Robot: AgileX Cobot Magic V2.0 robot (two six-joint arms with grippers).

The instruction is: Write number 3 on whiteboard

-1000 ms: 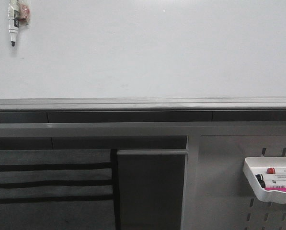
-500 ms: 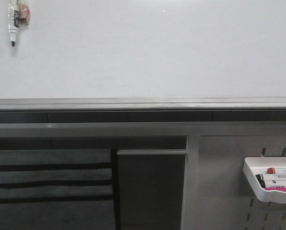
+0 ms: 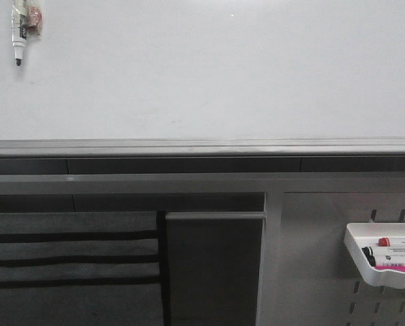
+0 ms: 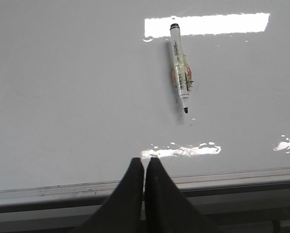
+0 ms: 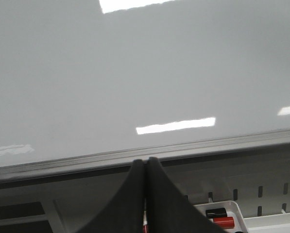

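- Whiteboard (image 3: 209, 75) blank; marker (image 3: 17, 30) hangs at eleven o'clock.
- Left gripper (image 4: 145, 167) and right gripper (image 5: 145, 167) pressed together, empty.
- Risk: closed jaws could knock the marker loose.

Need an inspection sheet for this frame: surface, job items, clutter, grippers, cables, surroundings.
Surface: whiteboard glossy and blank, with ceiling-light glare in both wrist views.
Job's things: no number 3 seen; an uncapped marker is stuck on the board, tip pointing down, upper left in the front view.
Clutter: white tray holds a red-capped and two black-capped markers.
Grippers: left gripper and right gripper both have jaws closed and empty, reaching up across the board's bottom rail in the wrist views.
Cables: nothing seen.
Surroundings: grey perforated panel carries the tray at lower right; dark striped panel at lower left.
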